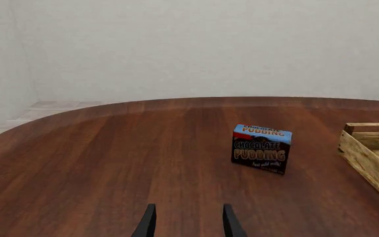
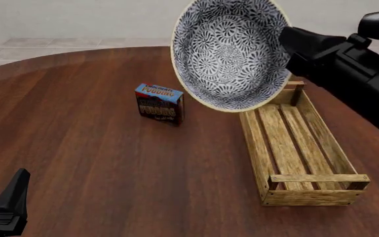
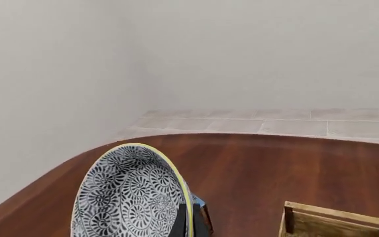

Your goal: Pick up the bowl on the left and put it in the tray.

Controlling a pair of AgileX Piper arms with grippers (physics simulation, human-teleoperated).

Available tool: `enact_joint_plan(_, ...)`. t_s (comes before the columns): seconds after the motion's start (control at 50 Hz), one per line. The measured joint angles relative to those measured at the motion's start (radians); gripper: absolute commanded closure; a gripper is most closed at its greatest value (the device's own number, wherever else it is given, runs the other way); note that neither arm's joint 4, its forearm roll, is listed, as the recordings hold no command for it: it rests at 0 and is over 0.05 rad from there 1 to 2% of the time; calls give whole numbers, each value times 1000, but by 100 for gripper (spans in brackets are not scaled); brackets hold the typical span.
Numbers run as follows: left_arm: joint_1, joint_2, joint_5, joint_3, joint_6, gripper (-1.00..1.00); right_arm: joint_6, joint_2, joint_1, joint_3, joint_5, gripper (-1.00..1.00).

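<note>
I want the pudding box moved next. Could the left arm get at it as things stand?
Probably yes: the left gripper is open, and only bare table lies between it and the pudding box.

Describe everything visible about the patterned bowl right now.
The round, deep ceramic bowl with a dense blue-and-white floral pattern has a pale yellowish rim. It is lifted clear of the dark brown wooden table and tipped on edge, its inside facing the front camera. The right end effector grips its rim at the right side. In the front view it hangs over the far end of the long light-wood slatted tray; nothing else touches it.
</note>
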Motion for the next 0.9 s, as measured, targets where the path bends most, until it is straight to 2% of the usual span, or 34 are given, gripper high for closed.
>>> enact_joint_plan(0.36,0,0,0,0,0,-100,11,-98,-118,41,28,100)
enact_joint_plan(0.9,0,0,0,0,0,-100,-39,-364,-319,100,160,100)
